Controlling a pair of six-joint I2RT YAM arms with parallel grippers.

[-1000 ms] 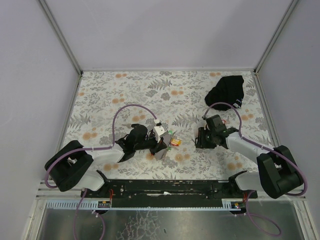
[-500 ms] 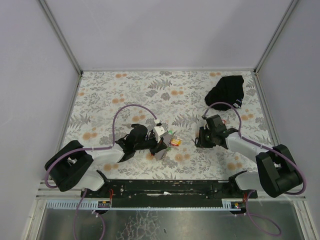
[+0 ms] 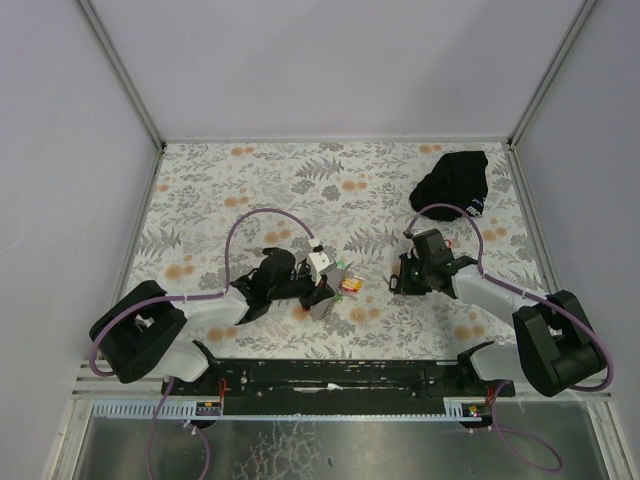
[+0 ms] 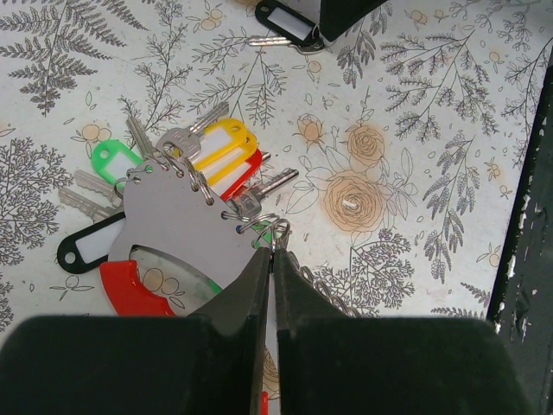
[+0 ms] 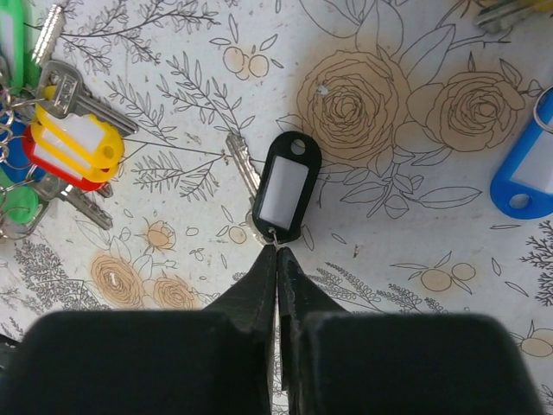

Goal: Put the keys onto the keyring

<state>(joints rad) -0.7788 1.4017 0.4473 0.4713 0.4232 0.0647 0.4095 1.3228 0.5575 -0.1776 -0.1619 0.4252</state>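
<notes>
Pinching black-tagged key (image 5: 285, 192) (white label), right pincer (image 5: 276, 249) closed; left pincer (image 4: 273, 252) grips keyring (image 4: 177, 226).

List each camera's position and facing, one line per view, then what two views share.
Top external: above and behind the bases, looking down on the table; both arms show, left gripper and right gripper.
Left wrist: looks down past its own shut fingers at the keyring.
Right wrist: looks down past its shut fingers at the loose black-tagged key.
Shared: both wrist views show that key.
</notes>
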